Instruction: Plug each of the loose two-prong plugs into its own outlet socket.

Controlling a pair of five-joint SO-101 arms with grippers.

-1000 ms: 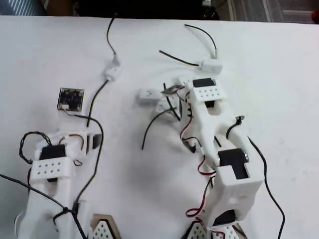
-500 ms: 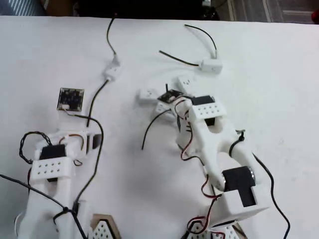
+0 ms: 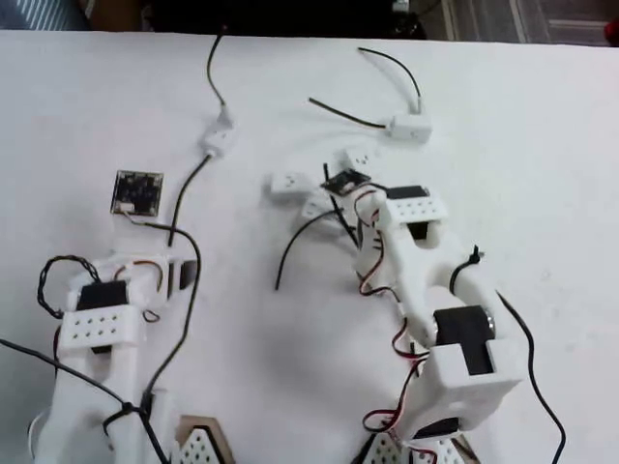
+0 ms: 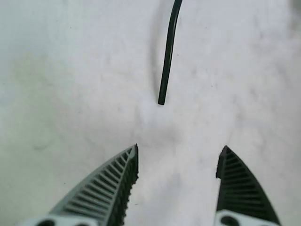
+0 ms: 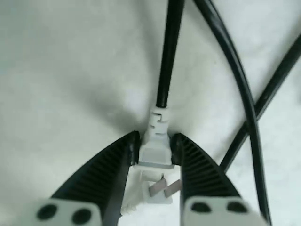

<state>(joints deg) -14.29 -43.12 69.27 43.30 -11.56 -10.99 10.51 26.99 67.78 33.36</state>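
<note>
The white two-prong plug (image 5: 155, 150) sits pinched between the jaws of the right gripper (image 5: 155, 136), which are closed on the flat sides of its body. Its metal prongs (image 5: 164, 187) point back toward the wrist and its black cord (image 5: 168, 52) runs away from the tips. In the high view this puts the plug mid-counter, just beside one white outlet socket (image 3: 288, 183) and near a second socket (image 3: 360, 156).

The plug looks small and light, a hard smooth plastic shell that could twist or slide in the ribbed jaws if squeezed off-centre. The cord looks springy enough to tug it off line. The prongs are thin and would likely bend if pushed in crooked. The broad sides of the body, just behind the prongs, are the sound place to hold it, not the cord. The sockets are loose and light too, so one may skate across the counter (image 3: 542, 145) when pushed.

The left gripper (image 4: 179, 148) hangs over bare counter with its jaws wide apart and nothing between them, and a cut cord end (image 4: 161, 100) lies just ahead of it.
</note>
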